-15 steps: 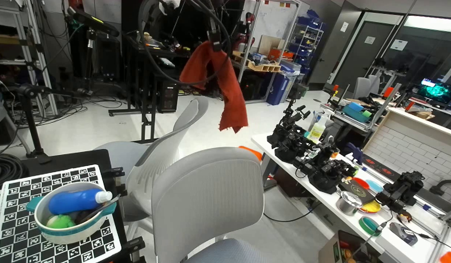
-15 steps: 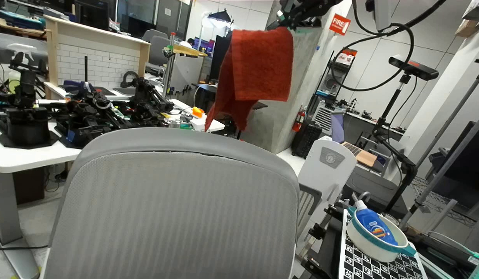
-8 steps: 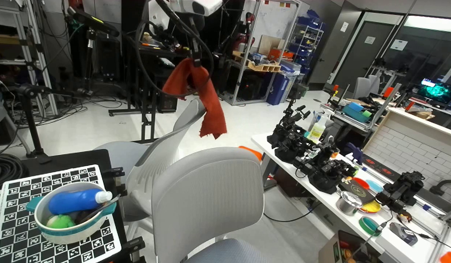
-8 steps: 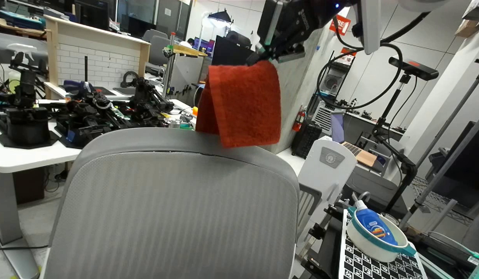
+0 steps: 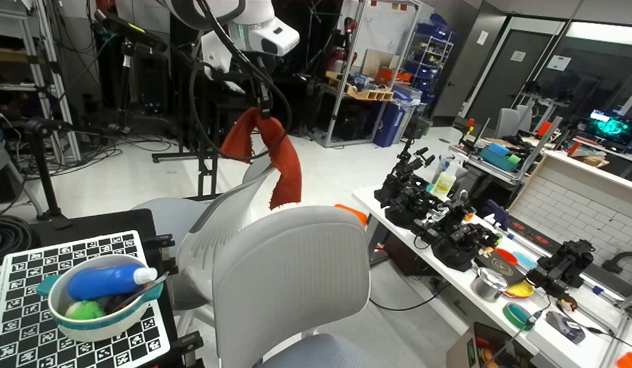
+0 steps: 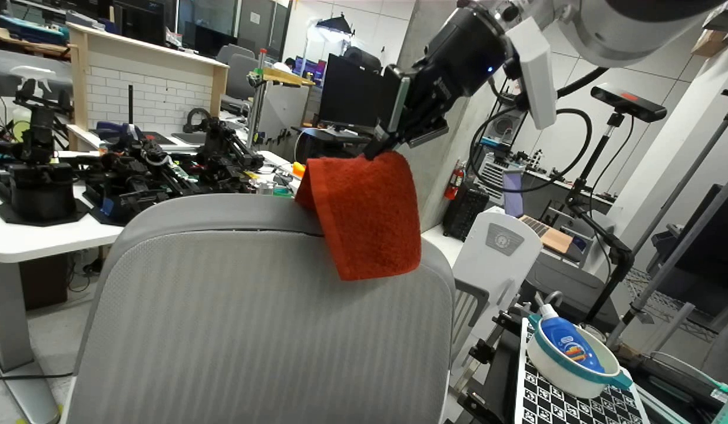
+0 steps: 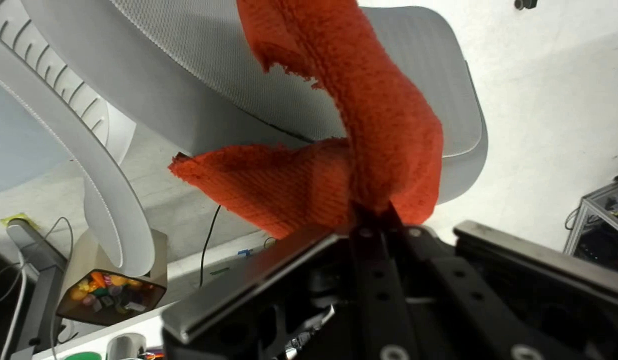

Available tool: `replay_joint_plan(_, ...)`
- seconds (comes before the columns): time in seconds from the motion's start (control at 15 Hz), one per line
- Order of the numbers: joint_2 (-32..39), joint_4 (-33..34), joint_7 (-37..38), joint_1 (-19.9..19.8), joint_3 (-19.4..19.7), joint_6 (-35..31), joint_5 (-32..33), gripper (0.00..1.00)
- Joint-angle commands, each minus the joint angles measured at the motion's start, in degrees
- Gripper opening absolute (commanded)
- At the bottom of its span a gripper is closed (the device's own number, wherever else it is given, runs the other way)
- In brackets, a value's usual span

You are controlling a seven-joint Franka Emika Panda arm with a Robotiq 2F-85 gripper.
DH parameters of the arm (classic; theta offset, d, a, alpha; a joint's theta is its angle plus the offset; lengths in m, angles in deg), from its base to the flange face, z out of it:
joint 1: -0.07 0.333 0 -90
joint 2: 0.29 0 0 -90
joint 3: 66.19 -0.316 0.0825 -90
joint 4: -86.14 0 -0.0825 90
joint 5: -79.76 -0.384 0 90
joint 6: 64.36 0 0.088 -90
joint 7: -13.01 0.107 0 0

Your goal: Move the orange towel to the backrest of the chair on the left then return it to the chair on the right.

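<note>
The orange-red towel [image 5: 285, 166] hangs folded from my gripper [image 5: 265, 111]; its two flaps drop on either side of the top of the farther grey chair's backrest [image 5: 234, 204]. The nearer grey chair's backrest [image 5: 295, 260] stands to the right of it. In an exterior view one flap of the towel [image 6: 373, 227] hangs in front of a grey backrest [image 6: 264, 312], the other goes behind it; the fold is above the rim under my gripper [image 6: 376, 152]. In the wrist view my gripper [image 7: 375, 212] is shut on the towel [image 7: 389, 135], above a backrest [image 7: 189, 85].
A pot [image 5: 101, 329] with a blue bottle stands on a patterned board [image 5: 19, 286]. A white table [image 5: 423, 240] carries several black robot arms. A loose cable loop [image 5: 196, 110] hangs from my arm. A camera stand [image 6: 599, 159] rises behind.
My gripper has come down with the towel, moving left in both exterior views. The towel has gone from hanging above and beyond the backrest to straddling its top.
</note>
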Motion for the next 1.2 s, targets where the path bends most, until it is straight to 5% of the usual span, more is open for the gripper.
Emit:
replay_joint_plan(0.0,1.1,0.5,0.9,0.3,0.3,-1.2,1.6,0.01)
replay_joint_plan(0.07,1.4,0.7,0.9,0.3,0.5,-1.2,1.8,0.01)
replay_joint_plan(0.13,1.5,0.8,1.3,0.2,0.5,-1.2,2.1,0.29)
replay_joint_plan(0.33,0.8,0.6,1.4,0.1,0.8,-1.1,2.4,0.43)
replay_joint_plan(0.8,-5.0,-2.6,-1.6,-0.6,2.1,0.5,-0.2,0.94)
replay_joint_plan(1.13,-10.5,-5.8,-1.2,-0.6,2.2,2.8,-1.2,1.00)
